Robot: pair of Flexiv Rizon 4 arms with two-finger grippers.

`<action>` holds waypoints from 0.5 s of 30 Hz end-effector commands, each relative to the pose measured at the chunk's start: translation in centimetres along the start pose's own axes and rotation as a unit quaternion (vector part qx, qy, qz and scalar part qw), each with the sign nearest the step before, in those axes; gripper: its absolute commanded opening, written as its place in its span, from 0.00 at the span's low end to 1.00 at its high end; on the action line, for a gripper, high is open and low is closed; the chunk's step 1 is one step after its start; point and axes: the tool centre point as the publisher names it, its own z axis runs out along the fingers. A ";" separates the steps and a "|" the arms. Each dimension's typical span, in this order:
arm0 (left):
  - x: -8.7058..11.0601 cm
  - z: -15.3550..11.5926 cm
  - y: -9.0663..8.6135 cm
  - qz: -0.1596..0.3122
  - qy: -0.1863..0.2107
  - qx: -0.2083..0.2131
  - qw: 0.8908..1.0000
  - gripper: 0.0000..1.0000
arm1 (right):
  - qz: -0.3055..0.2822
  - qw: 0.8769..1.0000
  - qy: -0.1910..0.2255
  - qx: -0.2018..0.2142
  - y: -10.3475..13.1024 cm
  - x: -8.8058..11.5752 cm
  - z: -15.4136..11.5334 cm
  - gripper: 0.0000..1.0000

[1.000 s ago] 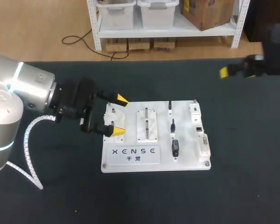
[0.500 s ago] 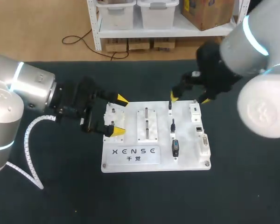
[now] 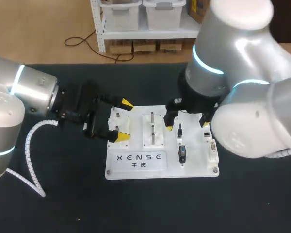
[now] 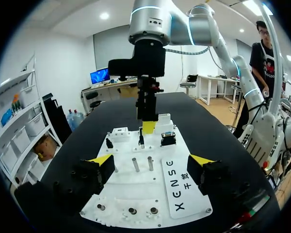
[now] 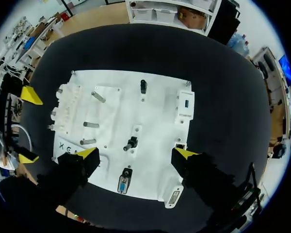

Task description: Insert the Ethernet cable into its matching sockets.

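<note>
Left wrist view, nearest first: the left gripper [image 4: 150,160] is spread wide with nothing between its fingers. Its two yellow tips sit over the near end of the white board [image 4: 136,194], one toward each long side. The board lies flat on the black table [image 4: 208,136]. Just past the tips, three metal pegs [image 4: 136,164] stand upright on the board's middle. Beyond them a row of three small dark plugs crosses the board, and the middle plug [image 4: 141,138] stands upright. The plugs are too small to tell which one is the Ethernet plug. Right behind the middle plug, over the board's far half, hangs the right gripper [image 4: 148,127], seen edge-on.

In the head view, the left gripper sits at the board's left end. One tip is over the left edge and the other is at the rear left corner. The right gripper is also open wide, above the board's right half. One tip is just beside the middle plug on the side toward the board's centre, and the other is over the sockets [image 3: 206,133] along the right edge.

The right wrist view shows the middle plug ahead of and between the right gripper's fingers, touching neither. That gripper holds nothing.
</note>
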 end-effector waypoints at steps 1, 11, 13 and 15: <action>0.1 0.0 -0.1 0.001 -0.002 -0.002 1.000 1.00 | 0.000 1.000 -0.003 0.030 0.2 -0.1 1.4 1.00; 0.1 0.0 -0.1 0.001 -0.002 -0.002 1.000 1.00 | 0.000 0.999 -0.001 0.040 0.2 -0.4 3.1 1.00; 0.1 0.0 -0.1 0.001 -0.002 -0.002 1.000 1.00 | 0.004 0.999 -0.001 0.045 0.1 -0.4 3.2 1.00; 0.1 0.0 -0.1 0.001 -0.002 -0.002 1.000 1.00 | 0.012 0.999 -0.002 0.045 0.0 -0.6 3.4 1.00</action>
